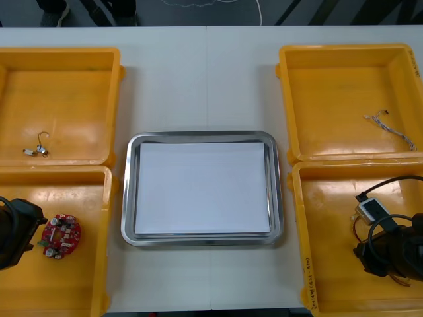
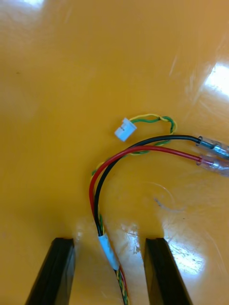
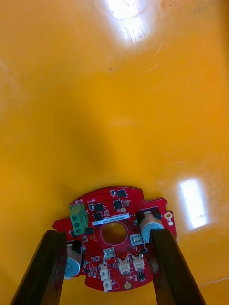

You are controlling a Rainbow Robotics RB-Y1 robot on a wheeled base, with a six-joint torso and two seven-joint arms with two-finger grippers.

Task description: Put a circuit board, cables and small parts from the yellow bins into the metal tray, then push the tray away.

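Loading is not yet begun: metal tray (image 1: 201, 136) empty, left end effector (image 3: 107, 238) spread astride the circuit board (image 3: 114, 214), right end effector (image 2: 109, 245) spread astride a cable (image 2: 143, 145).

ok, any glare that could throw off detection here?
Left wrist view: bright patches on the yellow bin floor, none on the circuit board at the open left gripper. Right wrist view: glare patches beside the red and black cable, open right gripper astride it. Front view: metal tray rim reflects, white inside evenly lit.
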